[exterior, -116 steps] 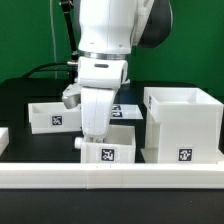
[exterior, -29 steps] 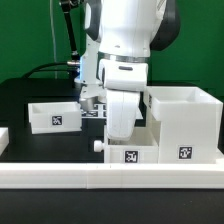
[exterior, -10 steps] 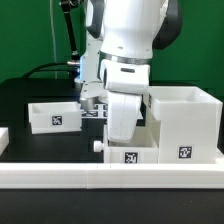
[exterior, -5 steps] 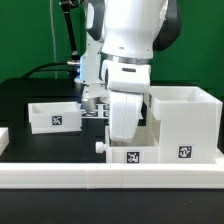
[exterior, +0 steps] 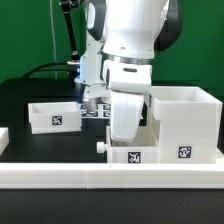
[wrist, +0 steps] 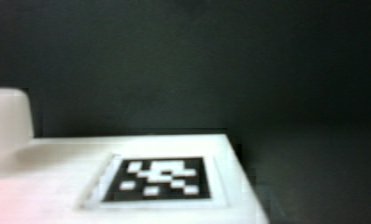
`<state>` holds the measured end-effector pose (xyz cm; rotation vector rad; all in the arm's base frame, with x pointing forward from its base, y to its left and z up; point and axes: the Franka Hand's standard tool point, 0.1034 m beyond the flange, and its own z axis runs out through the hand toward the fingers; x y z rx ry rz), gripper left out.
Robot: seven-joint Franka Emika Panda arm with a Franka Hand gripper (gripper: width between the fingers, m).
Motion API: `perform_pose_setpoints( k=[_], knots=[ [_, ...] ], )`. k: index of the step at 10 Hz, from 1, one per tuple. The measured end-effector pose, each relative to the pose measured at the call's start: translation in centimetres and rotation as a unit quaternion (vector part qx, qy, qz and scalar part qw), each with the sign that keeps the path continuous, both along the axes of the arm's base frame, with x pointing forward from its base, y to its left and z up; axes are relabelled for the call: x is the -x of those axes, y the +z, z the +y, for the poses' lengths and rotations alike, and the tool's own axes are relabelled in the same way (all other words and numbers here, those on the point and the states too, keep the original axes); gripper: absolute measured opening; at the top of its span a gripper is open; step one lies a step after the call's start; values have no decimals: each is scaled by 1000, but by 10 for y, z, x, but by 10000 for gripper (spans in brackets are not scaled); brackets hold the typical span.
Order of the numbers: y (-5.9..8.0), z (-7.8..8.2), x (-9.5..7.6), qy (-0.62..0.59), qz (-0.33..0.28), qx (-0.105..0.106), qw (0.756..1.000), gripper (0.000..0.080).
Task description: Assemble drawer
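Observation:
The drawer's large cube-shaped shell (exterior: 185, 125) stands open-topped at the exterior view's right, with a tag on its front. A small knobbed tray (exterior: 128, 154) sits right against the shell's left side, its knob (exterior: 100, 146) pointing to the exterior view's left. My gripper (exterior: 124, 139) reaches down into this tray and appears shut on its wall; the fingertips are hidden by the hand and the tray. A second small tray (exterior: 54, 116) rests on the table at the left. The wrist view shows only a white tagged face (wrist: 161, 178) close up, with no fingers in sight.
The long white border wall (exterior: 110, 179) runs across the front, just before the tray and shell. The marker board (exterior: 96, 112) lies behind the arm. A small white piece (exterior: 3, 136) sits at the left edge. Cables hang at the back left.
Since 11.6 s ago the arm and the knobbed tray have moved to the exterior view's right, up to the shell. In the last second they have only crept slightly further right.

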<state>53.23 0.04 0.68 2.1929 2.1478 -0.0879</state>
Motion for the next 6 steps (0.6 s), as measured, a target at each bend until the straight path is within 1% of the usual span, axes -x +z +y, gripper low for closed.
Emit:
perform_pose_setpoints(
  k=[4, 6],
  knots=[
    [1, 8, -3, 7, 3, 1, 1000, 42],
    [1, 7, -3, 4, 3, 1, 1000, 42]
  ],
)
